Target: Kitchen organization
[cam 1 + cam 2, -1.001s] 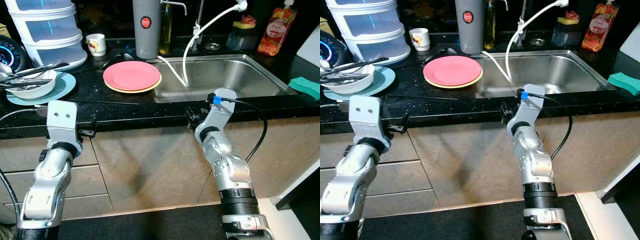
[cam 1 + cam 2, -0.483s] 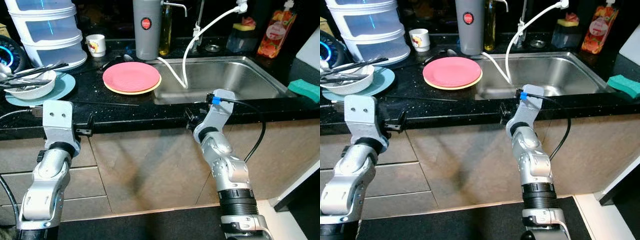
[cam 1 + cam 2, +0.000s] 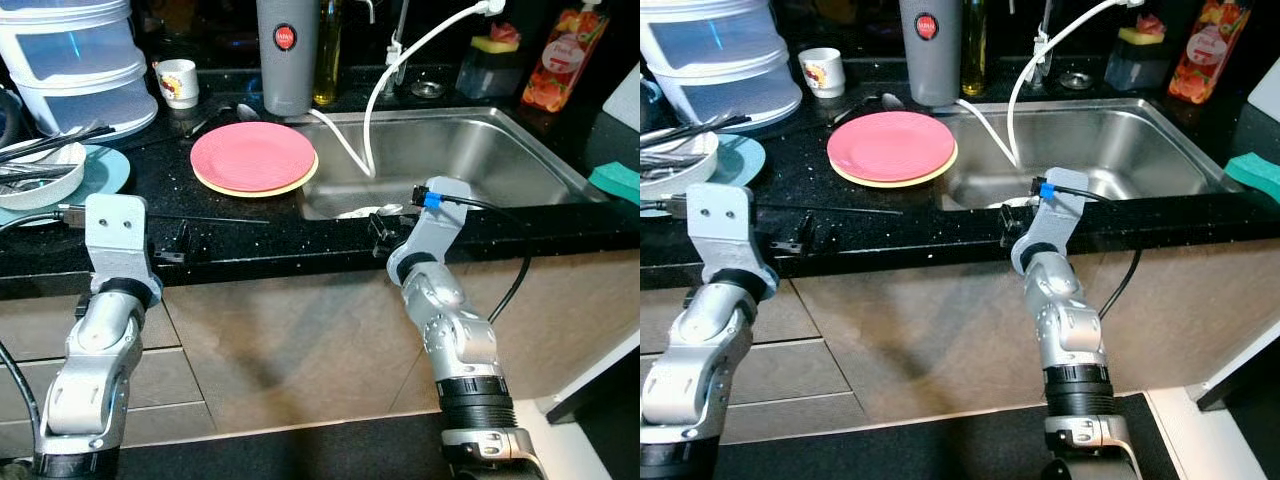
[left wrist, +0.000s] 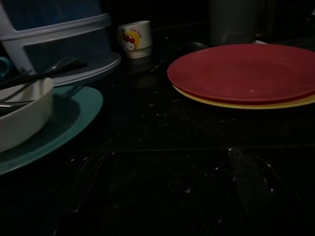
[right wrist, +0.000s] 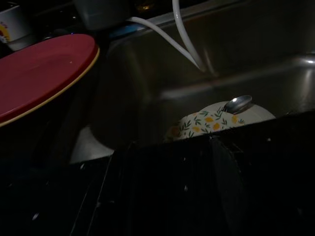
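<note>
A pink plate (image 3: 253,157) lies on a yellow plate on the black counter (image 3: 300,235), left of the steel sink (image 3: 480,150). In the sink's near corner sits a floral bowl (image 5: 216,119) holding a spoon (image 5: 237,104). At the far left a white bowl (image 3: 38,172) with cutlery rests on a teal plate (image 3: 105,170). My left gripper (image 3: 170,245) is at the counter's front edge, open and holding nothing, pointing toward the plates (image 4: 246,73). My right gripper (image 3: 380,232) is also open at the edge, just in front of the sink.
At the back stand a stacked white container (image 3: 70,60), a small mug (image 3: 178,82), a grey flask (image 3: 286,55) and an orange bottle (image 3: 570,60). A white hose (image 3: 368,120) hangs into the sink. A green sponge (image 3: 617,180) lies right of the sink.
The whole view has shifted, so the camera has moved up and nearer; the floral bowl in the sink has come into sight. Both grippers sit about as high as before against the counter edge.
</note>
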`<state>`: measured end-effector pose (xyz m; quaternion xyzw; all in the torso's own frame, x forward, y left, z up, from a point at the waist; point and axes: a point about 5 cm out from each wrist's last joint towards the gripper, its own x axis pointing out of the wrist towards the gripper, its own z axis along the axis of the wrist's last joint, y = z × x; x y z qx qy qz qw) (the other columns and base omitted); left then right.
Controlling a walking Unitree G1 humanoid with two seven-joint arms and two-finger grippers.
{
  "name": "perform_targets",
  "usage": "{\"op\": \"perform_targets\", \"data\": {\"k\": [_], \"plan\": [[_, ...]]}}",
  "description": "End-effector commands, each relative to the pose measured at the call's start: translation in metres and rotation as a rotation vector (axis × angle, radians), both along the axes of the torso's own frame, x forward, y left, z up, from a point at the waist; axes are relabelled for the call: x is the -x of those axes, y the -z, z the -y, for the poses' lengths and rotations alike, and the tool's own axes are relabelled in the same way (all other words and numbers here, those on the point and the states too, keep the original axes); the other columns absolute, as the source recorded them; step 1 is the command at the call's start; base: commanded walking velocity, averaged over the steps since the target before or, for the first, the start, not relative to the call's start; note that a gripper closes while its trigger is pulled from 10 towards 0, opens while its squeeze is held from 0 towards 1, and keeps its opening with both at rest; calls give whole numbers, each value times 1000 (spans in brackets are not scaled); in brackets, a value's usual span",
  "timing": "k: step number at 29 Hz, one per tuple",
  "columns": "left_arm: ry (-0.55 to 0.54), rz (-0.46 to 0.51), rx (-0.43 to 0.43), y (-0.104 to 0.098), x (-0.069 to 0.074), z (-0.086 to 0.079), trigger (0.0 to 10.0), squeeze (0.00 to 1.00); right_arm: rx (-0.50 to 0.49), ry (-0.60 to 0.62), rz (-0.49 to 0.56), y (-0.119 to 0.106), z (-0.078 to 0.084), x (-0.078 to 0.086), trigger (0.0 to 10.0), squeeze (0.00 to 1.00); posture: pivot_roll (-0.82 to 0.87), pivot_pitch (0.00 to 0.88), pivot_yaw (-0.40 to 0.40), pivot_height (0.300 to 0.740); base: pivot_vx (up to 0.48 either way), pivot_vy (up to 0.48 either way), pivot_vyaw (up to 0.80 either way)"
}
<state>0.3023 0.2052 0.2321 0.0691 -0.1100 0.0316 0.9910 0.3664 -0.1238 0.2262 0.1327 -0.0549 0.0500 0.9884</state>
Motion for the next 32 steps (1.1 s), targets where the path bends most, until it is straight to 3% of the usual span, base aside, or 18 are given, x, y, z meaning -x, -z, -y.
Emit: {"op": "perform_targets", "data": {"k": [1, 23, 32], "plan": [[-11, -12, 5, 3, 1, -1, 10000, 0, -13, -5, -20, 5, -1, 1, 10000, 0, 5, 115, 3, 740, 270, 0, 0], [2, -4, -4, 0, -1, 1, 10000, 0, -17, 2, -12, 3, 0, 0, 10000, 0, 7, 110, 14, 740, 268, 0, 0], [1, -13, 12, 1, -2, 4, 10000, 0, -13, 4, -10, 2, 1, 0, 10000, 0, 0, 105, 14, 740, 0, 0, 0]]}}
